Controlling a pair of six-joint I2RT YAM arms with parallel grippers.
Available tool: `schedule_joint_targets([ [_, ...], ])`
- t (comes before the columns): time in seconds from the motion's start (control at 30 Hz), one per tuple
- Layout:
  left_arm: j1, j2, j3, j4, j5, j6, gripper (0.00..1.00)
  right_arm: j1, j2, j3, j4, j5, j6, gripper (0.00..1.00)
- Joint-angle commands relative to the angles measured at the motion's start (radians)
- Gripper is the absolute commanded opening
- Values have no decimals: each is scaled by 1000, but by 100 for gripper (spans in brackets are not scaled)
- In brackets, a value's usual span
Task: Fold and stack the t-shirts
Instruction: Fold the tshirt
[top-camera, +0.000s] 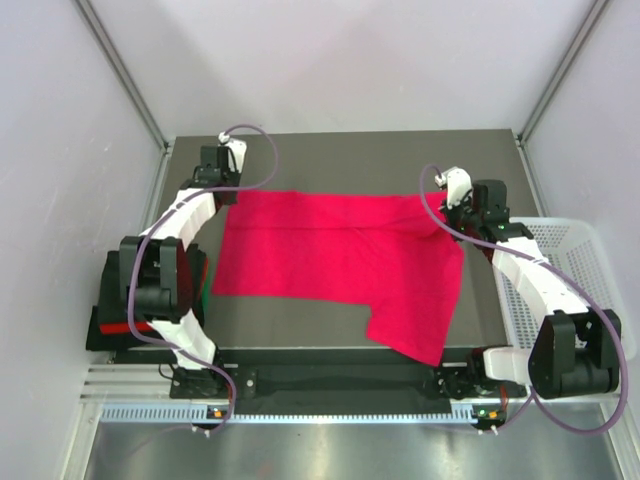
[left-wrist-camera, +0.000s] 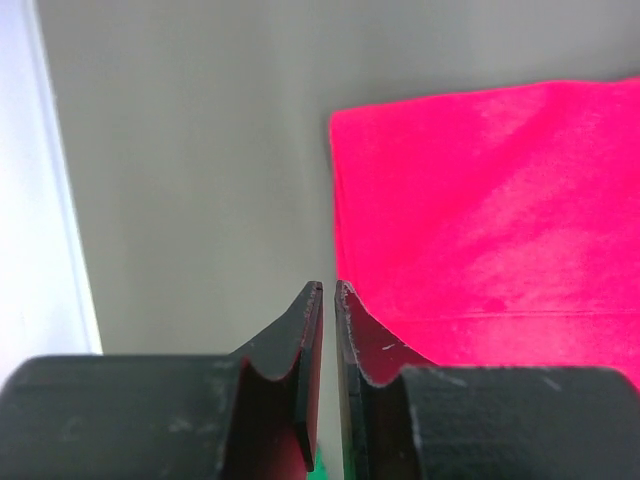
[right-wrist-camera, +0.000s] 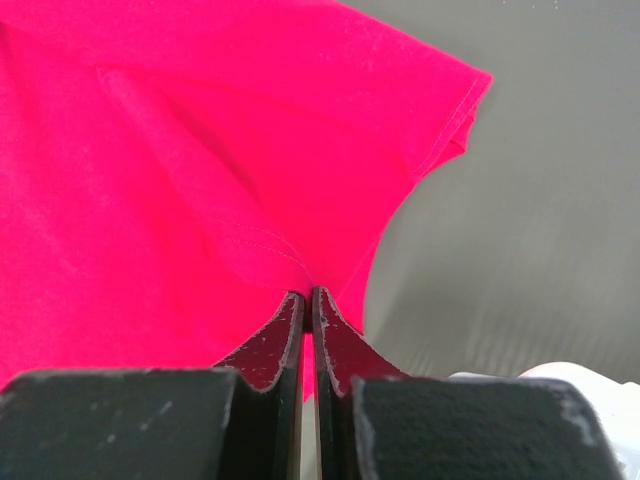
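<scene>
Pinching t-shirt (right-wrist-camera: 180, 150), right fingers (right-wrist-camera: 278, 345), left fingers (left-wrist-camera: 306, 345) beside

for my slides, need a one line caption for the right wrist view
Right gripper shut on a fold of the magenta-red t-shirt, grey table beside it.

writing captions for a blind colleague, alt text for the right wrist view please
The right gripper, jaws shut, pinches the edge of the magenta t-shirt, which fills most of the frame. Bare grey table shows to the right.

Robot lab — white-walled enclosure (top-camera: 60, 150), metal frame rails (top-camera: 118, 62).
</scene>
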Motion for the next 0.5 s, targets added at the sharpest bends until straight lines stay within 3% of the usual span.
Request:
schedule_joint_targets([
  [0.0, -4, 36, 13, -4, 71, -4, 15, 18, -15, 3, 28, -22, 11, 0],
  [0.2, -22, 183, 98, -96, 101, -23, 10, 20, 2, 11, 28, -17, 14, 0],
  [0.47, -22, 264, 101, -122, 72, -18, 6, 20, 47, 31, 32, -8, 14, 0],
])
